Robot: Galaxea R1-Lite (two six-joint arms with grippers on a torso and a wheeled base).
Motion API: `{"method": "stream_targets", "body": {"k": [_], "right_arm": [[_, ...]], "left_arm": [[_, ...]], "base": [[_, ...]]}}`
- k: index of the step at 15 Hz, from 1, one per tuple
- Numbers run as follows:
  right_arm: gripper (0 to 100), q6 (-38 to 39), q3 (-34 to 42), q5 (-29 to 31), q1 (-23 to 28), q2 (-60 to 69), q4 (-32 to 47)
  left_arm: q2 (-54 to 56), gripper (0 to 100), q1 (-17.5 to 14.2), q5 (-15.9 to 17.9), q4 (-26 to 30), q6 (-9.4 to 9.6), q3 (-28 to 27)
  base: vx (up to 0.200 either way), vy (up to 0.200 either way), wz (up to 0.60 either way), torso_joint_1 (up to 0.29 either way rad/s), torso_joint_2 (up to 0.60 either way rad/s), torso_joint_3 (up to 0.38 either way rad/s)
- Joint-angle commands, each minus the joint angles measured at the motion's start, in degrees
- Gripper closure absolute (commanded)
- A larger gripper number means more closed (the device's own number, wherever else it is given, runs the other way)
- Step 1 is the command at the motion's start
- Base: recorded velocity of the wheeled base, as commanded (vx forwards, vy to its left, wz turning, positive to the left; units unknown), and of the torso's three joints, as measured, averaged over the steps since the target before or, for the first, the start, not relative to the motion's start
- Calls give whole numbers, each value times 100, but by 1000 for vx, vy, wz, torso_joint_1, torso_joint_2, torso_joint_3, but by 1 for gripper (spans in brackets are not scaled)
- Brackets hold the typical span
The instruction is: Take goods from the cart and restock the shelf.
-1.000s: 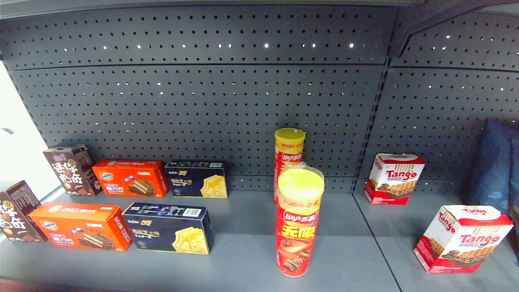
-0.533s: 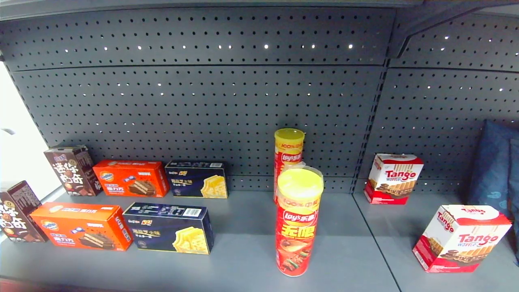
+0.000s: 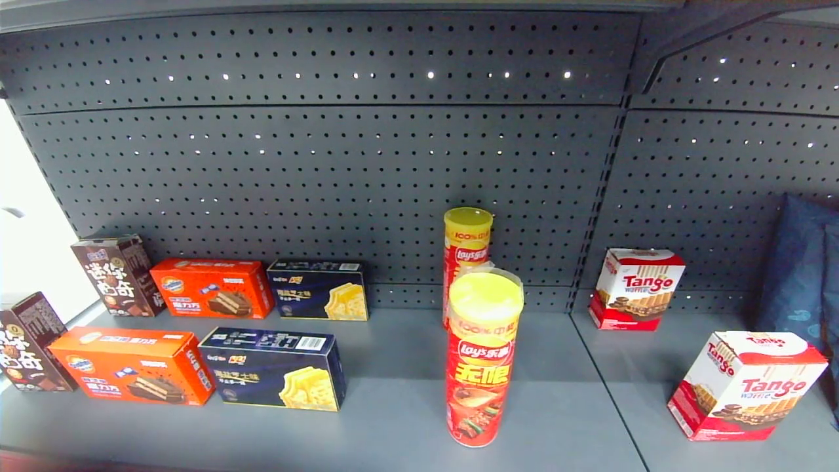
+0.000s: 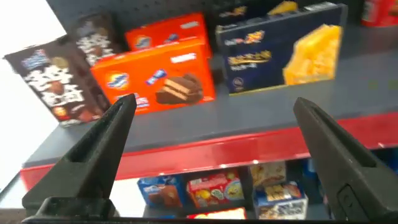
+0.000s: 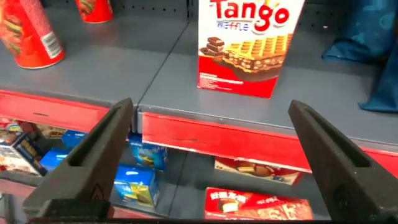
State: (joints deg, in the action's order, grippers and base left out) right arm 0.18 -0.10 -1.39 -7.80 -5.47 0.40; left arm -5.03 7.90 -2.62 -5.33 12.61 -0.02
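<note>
While both arms sit low before the grey metal shelf (image 3: 393, 367), you have nothing in either hand. Your left gripper (image 4: 214, 102) has its 2 black fingers spread wide and empty, facing the shelf's red front edge (image 4: 249, 149) at the left end. Your right gripper (image 5: 211, 107) is equally wide apart and empty, facing the right end.

On the left of the shelf, 6 cartons stand in 2 rows. In the far row sit a dark brown upright carton (image 3: 118, 274), a flat orange wafer box (image 3: 211, 287) and a navy box with a yellow biscuit picture (image 3: 319, 288). The near row has the same 3 kinds in the same order: brown (image 3: 29, 344), orange (image 3: 131, 364), navy (image 3: 275, 368).

Right of centre, 2 red crisp tubes with yellow lids stand upright, the far tube (image 3: 467, 259) just behind the near tube (image 3: 484, 357).

Beyond the shelf's seam, a white-and-red wafer box (image 3: 637, 287) sits far back, and a second one (image 3: 747, 383) stands near the front edge. Dark blue bags (image 3: 796, 262) lean at the far right.

Under the red edge, a lower level holds blue packets (image 5: 134, 180) and a red box (image 5: 258, 202).
</note>
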Motion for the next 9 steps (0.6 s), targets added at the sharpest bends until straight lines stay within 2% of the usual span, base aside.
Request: {"method": "stream_targets", "body": {"k": [1,2,3,5,7,9], "right_arm": [[0,96,10,25,-2,-6,-14],[0,34,10,16,-2,-6,-5],[0,34,10,7,-2,-6,-5],[0,34,10,7,-2,-6,-5],[0,34,10,7,-2,-6,-5],[0,34,10,7,-2,-6,-5]], "left_arm": [[-24,0,1,412,172,23,2],[-24,0,1,921,225,-12,2],[-33,0,19,1220,234,-21,2],[-33,0,142,2073,392,-30,-68],[-33,0,115,2002,506,-48,-103],[-33,0,98,781,331,-100,-33]], "base": [[0,0,0,0,0,0],[0,0,0,0,0,0],[0,0,0,0,0,0],[0,0,0,0,0,0],[0,0,0,0,0,0],[0,0,0,0,0,0]]}}
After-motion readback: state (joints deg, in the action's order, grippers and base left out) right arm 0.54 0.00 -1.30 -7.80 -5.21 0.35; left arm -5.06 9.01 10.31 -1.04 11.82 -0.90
